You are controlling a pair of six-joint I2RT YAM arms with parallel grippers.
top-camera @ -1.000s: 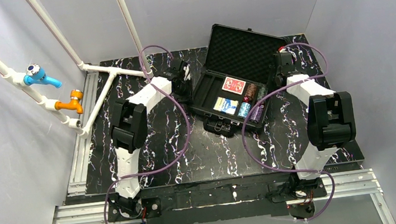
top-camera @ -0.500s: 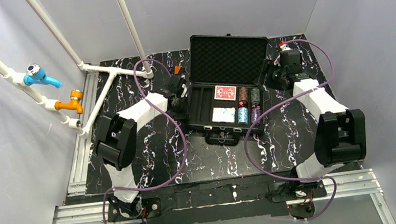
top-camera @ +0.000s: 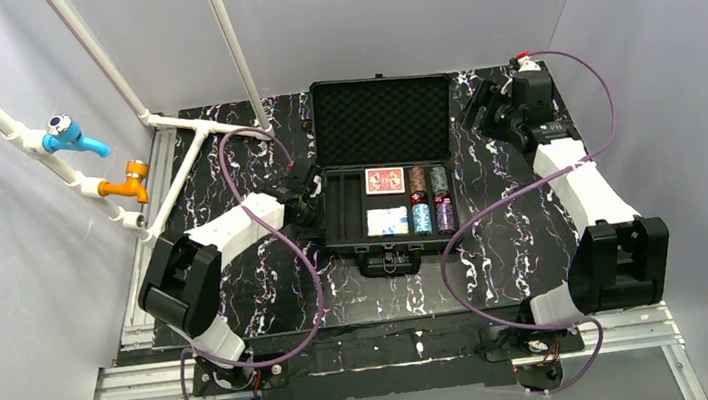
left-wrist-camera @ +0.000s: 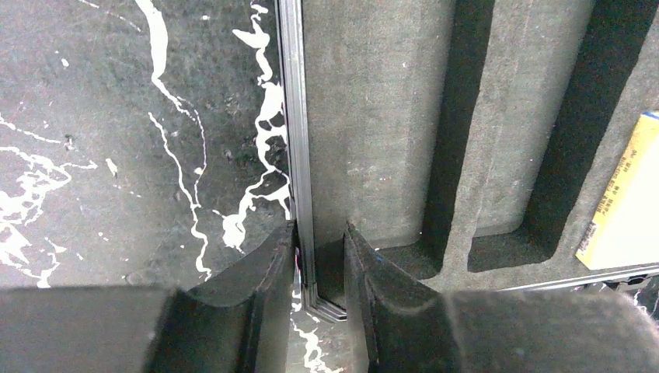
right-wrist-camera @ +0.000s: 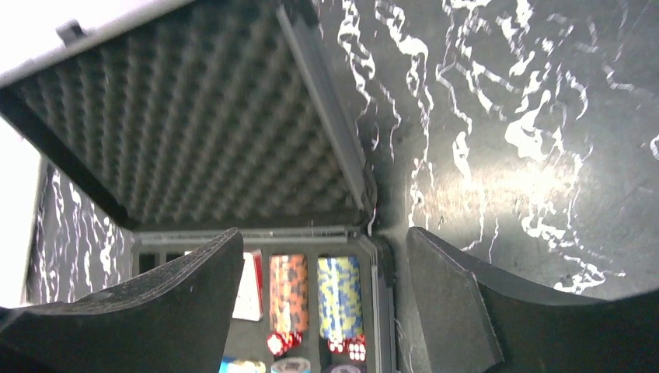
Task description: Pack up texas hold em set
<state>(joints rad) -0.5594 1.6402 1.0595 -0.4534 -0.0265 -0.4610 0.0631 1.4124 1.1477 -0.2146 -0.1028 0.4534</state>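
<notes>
The black case point(top-camera: 338, 234) of the texas hold em set lies open and square to the table, its foam-lined lid point(top-camera: 381, 118) standing up at the back. Inside are a red card deck point(top-camera: 384, 179), a blue deck point(top-camera: 387, 220) and chip stacks point(top-camera: 430, 197). My left gripper point(top-camera: 312, 193) is shut on the case's left wall point(left-wrist-camera: 298, 140), one finger on each side of it. My right gripper point(top-camera: 480, 105) hangs open beside the lid's right edge point(right-wrist-camera: 326, 93), holding nothing. Between its fingers I see the orange chips point(right-wrist-camera: 288, 291), blue-yellow chips point(right-wrist-camera: 339, 289) and red dice point(right-wrist-camera: 348, 347).
A white pipe frame point(top-camera: 206, 126) with a blue valve point(top-camera: 69, 134) and an orange valve point(top-camera: 131, 180) stands at the left and back left. Purple cables point(top-camera: 309, 286) loop over the black marbled table point(top-camera: 267, 270). The case's handle point(top-camera: 387, 262) points toward the arms.
The case has swung from skewed to square and shifted left, drawn by my left gripper. My right gripper has opened, let go of the lid's right edge and drawn back to the right.
</notes>
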